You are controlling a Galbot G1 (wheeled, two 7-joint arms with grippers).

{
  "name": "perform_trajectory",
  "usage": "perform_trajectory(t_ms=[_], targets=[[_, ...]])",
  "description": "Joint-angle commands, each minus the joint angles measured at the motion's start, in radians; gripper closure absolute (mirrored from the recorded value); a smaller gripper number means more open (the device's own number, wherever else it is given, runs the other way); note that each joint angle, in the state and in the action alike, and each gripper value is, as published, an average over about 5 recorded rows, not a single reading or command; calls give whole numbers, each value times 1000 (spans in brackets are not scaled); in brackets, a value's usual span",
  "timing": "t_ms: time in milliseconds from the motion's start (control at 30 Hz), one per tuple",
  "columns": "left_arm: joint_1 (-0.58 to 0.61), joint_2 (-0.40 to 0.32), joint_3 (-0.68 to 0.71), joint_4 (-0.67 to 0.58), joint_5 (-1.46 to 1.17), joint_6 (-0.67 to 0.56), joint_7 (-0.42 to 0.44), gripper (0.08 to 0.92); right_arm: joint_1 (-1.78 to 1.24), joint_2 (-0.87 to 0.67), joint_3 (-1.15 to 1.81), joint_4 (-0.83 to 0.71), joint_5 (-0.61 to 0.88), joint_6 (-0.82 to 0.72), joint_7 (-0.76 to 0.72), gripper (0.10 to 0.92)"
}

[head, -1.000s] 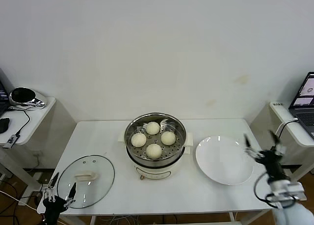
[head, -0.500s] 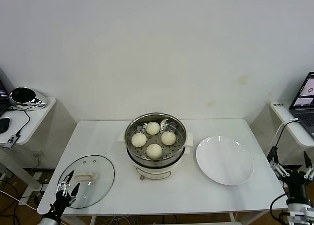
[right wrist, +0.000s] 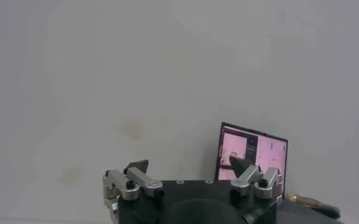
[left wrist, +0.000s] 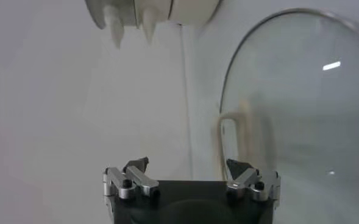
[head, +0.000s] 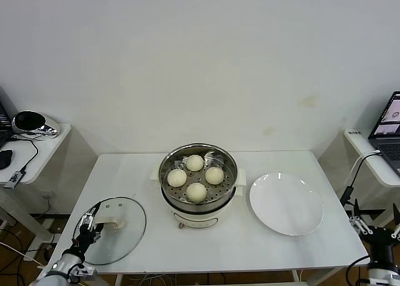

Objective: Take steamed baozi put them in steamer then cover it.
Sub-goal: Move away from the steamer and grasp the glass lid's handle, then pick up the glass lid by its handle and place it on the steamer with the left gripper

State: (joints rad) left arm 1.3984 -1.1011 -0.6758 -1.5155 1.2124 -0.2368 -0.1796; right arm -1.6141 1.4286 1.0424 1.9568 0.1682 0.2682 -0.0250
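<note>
The steamer [head: 169,202], a steel pot on a cream base, stands mid-table. Several baozi lie on its perforated tray, among them the far one [head: 194,163] and the near one [head: 196,192]. The cover [head: 119,233], a clear glass lid with a cream handle [head: 111,223], lies flat on the table at the left front. My left gripper [head: 90,222] is open at the lid's left edge, close to the handle. In the left wrist view the lid [left wrist: 301,109] and its handle [left wrist: 234,131] lie just ahead of the open left gripper [left wrist: 187,165]. My right gripper [head: 377,214] is open and empty, raised, off the table's right side.
A white plate [head: 286,203] lies right of the steamer. Side tables stand at both ends; a laptop [head: 389,127] is on the right one and also shows in the right wrist view [right wrist: 252,152]. The steamer's base shows in the left wrist view [left wrist: 155,9].
My left gripper has moved down to the lid's left rim. My right gripper has moved from beside the plate to off the table's right.
</note>
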Motion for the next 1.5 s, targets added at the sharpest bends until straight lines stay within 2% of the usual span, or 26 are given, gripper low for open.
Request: perform_trajectory(t_ms=[33,200,533,700,833,1033,1200,1333,1500], targets=[[-84,9,34,69,-4,0,6,191,-12,12,7,-2,-10,9,6,203],[-76,8,38,78,-28,-4,2,303,-13,13,2,-3,-15,12,4,203],[-40,12,39,49,-103,-51,-47,597,-13,14,-30,-8,-30,7,-1,203],[3,20,-4,-43,-116,-65,-62,736,-9,12,-47,-13,-42,7,-4,203],[36,55,-69,-148,-185,-51,-29,841,-6,7,-55,-11,-48,8,-7,203],[42,141,-156,-281,-336,-5,59,865,-8,1,-60,-10,-51,9,-10,203],[-11,203,-160,-356,-383,63,130,865,-15,2,-73,-4,-59,9,-15,203],[-52,256,-77,-414,-417,153,171,865,-24,9,-87,4,-74,14,-18,203],[-112,294,139,-501,-417,349,211,865,-29,21,-101,10,-109,16,-17,203]])
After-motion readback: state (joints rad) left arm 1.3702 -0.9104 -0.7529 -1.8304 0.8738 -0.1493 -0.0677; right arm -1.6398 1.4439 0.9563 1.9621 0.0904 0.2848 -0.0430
